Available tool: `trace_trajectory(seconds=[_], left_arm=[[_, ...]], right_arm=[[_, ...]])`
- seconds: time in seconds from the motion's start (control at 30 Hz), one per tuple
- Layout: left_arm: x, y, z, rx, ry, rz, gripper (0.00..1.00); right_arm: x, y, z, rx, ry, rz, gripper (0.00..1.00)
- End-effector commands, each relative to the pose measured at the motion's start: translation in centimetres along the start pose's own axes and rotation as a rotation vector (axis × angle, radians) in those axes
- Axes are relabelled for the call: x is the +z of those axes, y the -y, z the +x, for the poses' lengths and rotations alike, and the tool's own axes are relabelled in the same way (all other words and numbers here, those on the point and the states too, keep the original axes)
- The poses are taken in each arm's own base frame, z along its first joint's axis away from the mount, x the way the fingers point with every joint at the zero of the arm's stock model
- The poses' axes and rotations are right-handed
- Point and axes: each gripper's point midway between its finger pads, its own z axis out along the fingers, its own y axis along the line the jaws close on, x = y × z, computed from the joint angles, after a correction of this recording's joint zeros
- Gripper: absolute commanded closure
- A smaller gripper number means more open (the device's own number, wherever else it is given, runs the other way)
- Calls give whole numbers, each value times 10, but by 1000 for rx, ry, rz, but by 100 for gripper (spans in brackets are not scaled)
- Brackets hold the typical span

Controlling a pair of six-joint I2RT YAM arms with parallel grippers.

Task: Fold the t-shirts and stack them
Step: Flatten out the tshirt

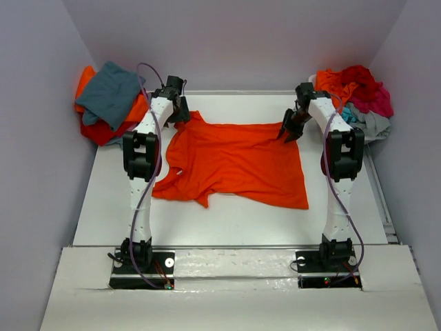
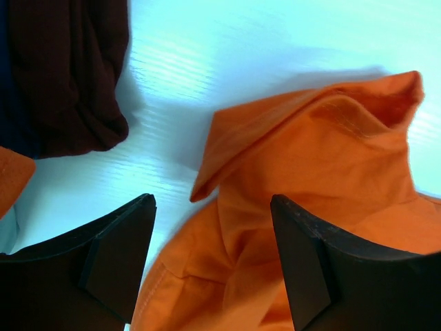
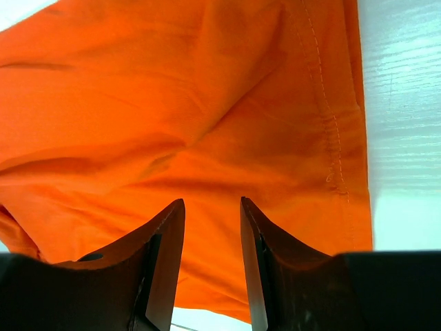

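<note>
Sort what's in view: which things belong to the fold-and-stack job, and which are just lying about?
Job:
orange t-shirt, spread mid-table
stacked shirts, far left corner
crumpled shirts, far right corner

Just there:
white table
rail along its right edge
walls

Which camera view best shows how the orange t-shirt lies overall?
The top external view: it shows the whole orange t-shirt spread on the table, with its outline and creases. The left wrist view shows only a rumpled, raised corner of it; the right wrist view only a stretch along a stitched hem.
</note>
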Motion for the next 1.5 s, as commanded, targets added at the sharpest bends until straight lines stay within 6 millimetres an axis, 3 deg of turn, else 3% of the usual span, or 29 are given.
trace_trajectory(seconds=[0.0, 0.33, 0.57, 0.87, 1.17, 1.47], left_arm=[[-1, -19, -10, -60, 26, -10, 21], [6, -26, -15, -96, 29, 12, 24], [10, -20, -17, -98, 26, 36, 29], [12, -19, -11, -95, 14, 46, 70], [15, -19, -7, -92, 4, 47, 75], [15, -16, -14, -83, 19, 64, 92]], right_arm=[[-25, -14, -7, -42, 69, -37, 56], [-22, -14, -2, -53, 60, -30, 56], [-22, -14, -2, -53, 62, -28, 57], [-20, -13, -3, -50, 61, -22, 57], [-22, -15, -5, -52, 68, -26, 57], [-17, -13, -1, -43, 51, -26, 57]])
